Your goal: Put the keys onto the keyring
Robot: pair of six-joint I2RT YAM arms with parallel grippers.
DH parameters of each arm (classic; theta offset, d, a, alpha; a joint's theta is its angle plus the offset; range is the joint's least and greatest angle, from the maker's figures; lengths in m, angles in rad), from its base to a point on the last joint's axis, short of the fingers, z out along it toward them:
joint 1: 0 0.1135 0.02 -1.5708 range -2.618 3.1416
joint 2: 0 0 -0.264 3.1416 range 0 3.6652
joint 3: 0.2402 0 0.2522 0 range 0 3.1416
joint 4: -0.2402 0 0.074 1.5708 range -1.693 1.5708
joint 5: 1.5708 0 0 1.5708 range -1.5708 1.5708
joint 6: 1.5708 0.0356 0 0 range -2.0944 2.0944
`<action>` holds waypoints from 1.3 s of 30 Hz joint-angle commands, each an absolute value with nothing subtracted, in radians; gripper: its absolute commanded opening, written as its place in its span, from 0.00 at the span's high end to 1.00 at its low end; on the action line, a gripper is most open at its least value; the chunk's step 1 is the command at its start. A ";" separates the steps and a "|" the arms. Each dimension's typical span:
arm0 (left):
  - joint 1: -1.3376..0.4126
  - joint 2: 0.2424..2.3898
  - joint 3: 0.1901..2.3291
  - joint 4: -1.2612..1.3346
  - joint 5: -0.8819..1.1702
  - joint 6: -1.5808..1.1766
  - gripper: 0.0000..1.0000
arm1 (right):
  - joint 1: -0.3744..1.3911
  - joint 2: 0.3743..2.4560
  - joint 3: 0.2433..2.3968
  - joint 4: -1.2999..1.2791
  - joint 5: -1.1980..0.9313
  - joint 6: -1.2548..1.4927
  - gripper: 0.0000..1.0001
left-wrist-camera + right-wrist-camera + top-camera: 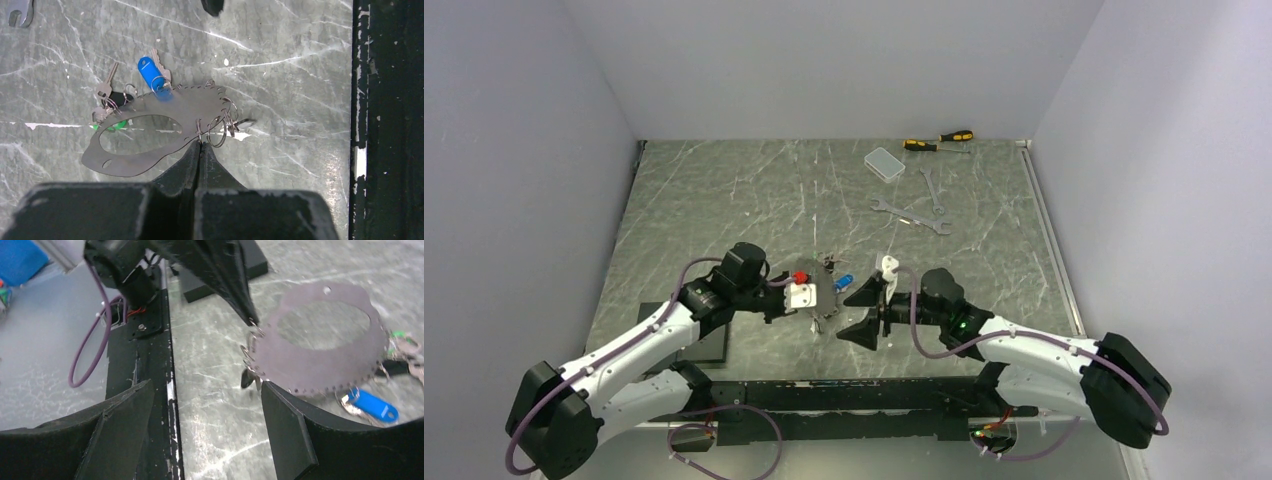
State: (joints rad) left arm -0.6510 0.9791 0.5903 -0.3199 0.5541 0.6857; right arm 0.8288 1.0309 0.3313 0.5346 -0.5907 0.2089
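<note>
The keyring (195,107) is a flat, thin grey metal ring with a large oval opening and small holes along its rim (320,367). My left gripper (200,143) is shut on its near edge, among several small split rings (220,127). A blue-headed key (149,72), a plain silver key (106,85), a black-headed one (120,97) and a green-headed one (112,126) hang at its far rim. My right gripper (205,425) is open just beside the ring's edge with some split rings and table between its fingers. From above, the two grippers (822,303) (856,312) face each other.
At the back right lie long silver wrenches (911,215), two screwdrivers (939,141) and a clear plastic box (884,163). The black base bar (824,395) runs along the near edge, with a black pad (699,345) by the left arm. A purple cable (85,360) loops near the base.
</note>
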 commanded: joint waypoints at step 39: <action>-0.676 0.781 0.643 -0.267 0.740 0.618 1.00 | 0.980 1.106 0.586 0.438 -0.487 -0.315 0.57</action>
